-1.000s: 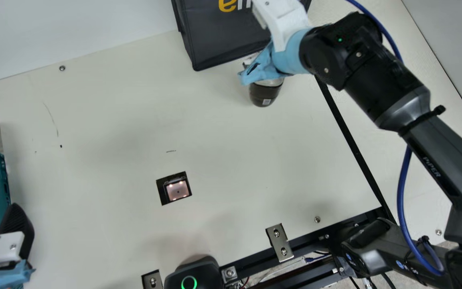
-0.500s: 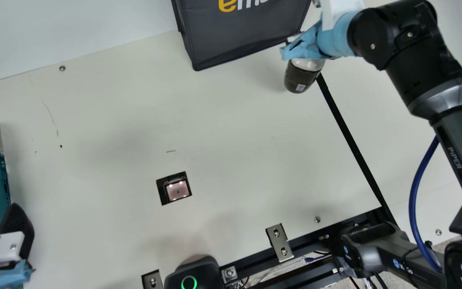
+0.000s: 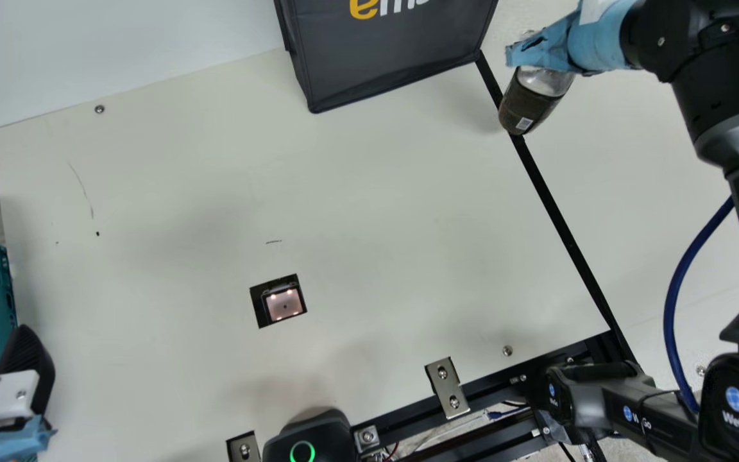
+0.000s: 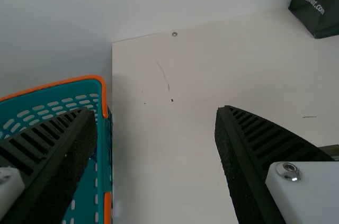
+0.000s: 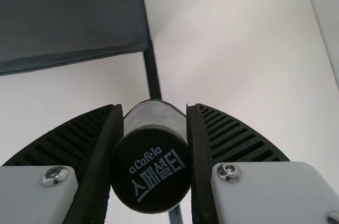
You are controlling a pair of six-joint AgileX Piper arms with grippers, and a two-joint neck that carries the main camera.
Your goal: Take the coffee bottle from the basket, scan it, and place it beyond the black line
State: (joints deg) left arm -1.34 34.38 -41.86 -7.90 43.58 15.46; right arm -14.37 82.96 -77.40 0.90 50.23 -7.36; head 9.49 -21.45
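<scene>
Placing seems in hand: the right fingers [image 5: 233, 134] grip the coffee bottle [image 3: 526, 106] over the black line [image 3: 560, 221]; the left fingers [image 4: 249, 144] stand apart. Next, carry the bottle fully beyond, lower and release.

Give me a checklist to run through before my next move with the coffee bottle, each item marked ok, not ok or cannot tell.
1. Coffee bottle gripped from both sides by the right gripper: ok.
2. Bottle wholly past the black line: not ok; in the main view its lower end overlaps the line.
3. Bottle apart from the dark bag: ok, a gap shows between them.
4. Scan registered: cannot tell; the scanner window is lit, but nothing shows a result.
5. Bottle's base on the table: cannot tell from these angles.
6. Left gripper out of the way: ok, open by the basket.
</scene>
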